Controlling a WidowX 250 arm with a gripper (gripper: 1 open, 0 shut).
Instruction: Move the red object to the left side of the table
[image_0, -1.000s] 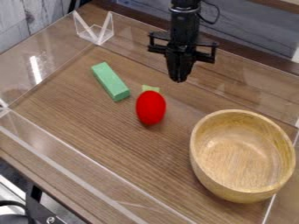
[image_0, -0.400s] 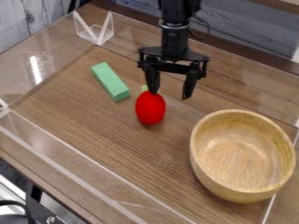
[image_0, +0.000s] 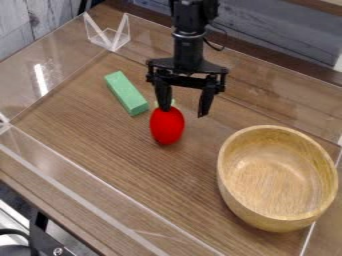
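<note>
The red object, a small red toy fruit, lies on the brown wood-grain table near its middle. My gripper hangs straight down just above and slightly right of the fruit, open wide. Its left finger comes down at the fruit's top and hides the leafy tip. The right finger stands clear to the fruit's right. Nothing is held between the fingers.
A green rectangular block lies just left of the fruit. A large wooden bowl sits at the right front. Low clear acrylic walls edge the table, with a clear stand at the back left.
The gripper went from shut to wide open, then came down and to the left until it hangs over the red fruit. The fruit shifted slightly left; the block and bowl stayed put.
</note>
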